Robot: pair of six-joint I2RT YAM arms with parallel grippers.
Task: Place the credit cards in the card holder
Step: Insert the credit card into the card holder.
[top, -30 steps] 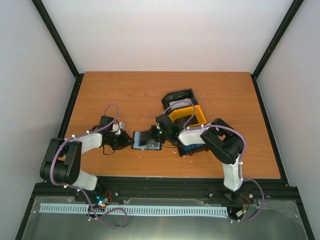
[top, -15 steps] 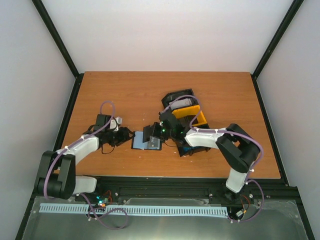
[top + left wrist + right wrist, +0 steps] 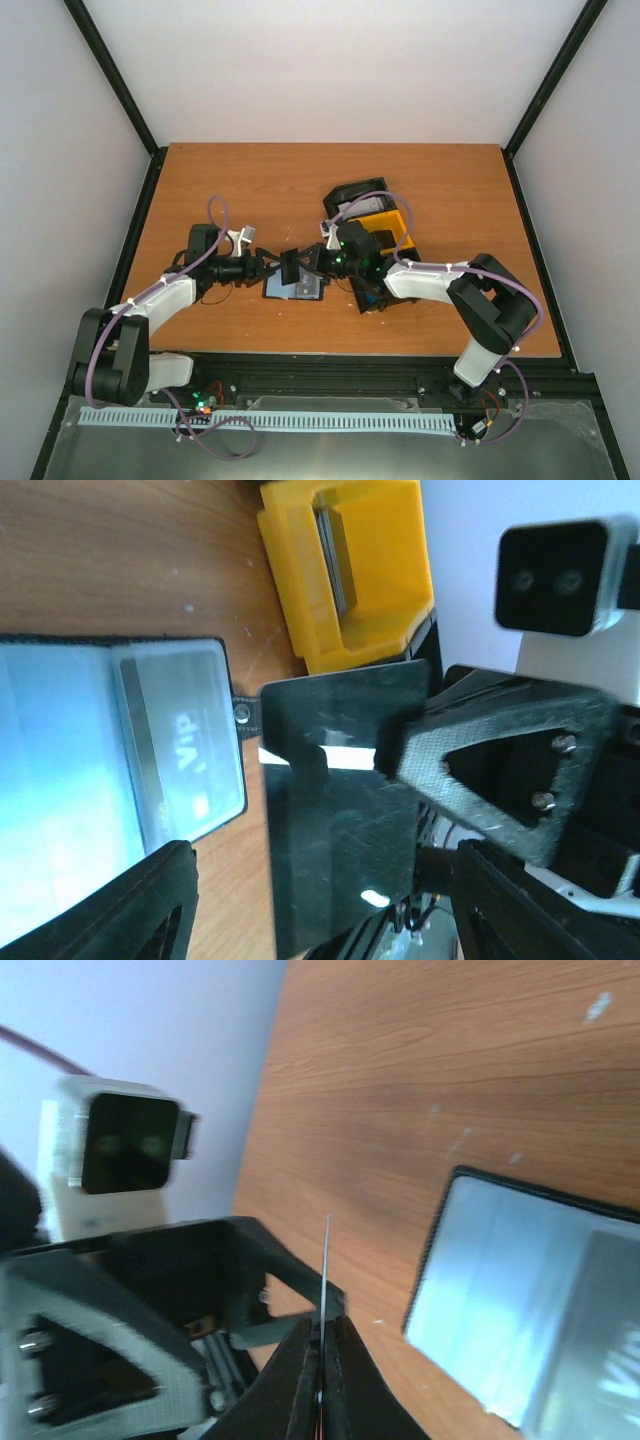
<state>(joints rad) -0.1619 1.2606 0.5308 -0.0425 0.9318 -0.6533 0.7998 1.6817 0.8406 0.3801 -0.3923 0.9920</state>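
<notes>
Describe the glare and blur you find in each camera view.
Top external: even light, soft shadows on the table. Left wrist: bright glints on the glossy dark card, the card holder washed pale, the left gripper out of focus at the bottom edge. Right wrist: card holder sheened pale, the left gripper blurred.

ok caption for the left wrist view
right tool pinching a dark card beside the open card holder, yellow tray behind

wood table [image 3: 250,180] w/ open card holder [image 3: 296,288], tray [image 3: 396,229]
</notes>
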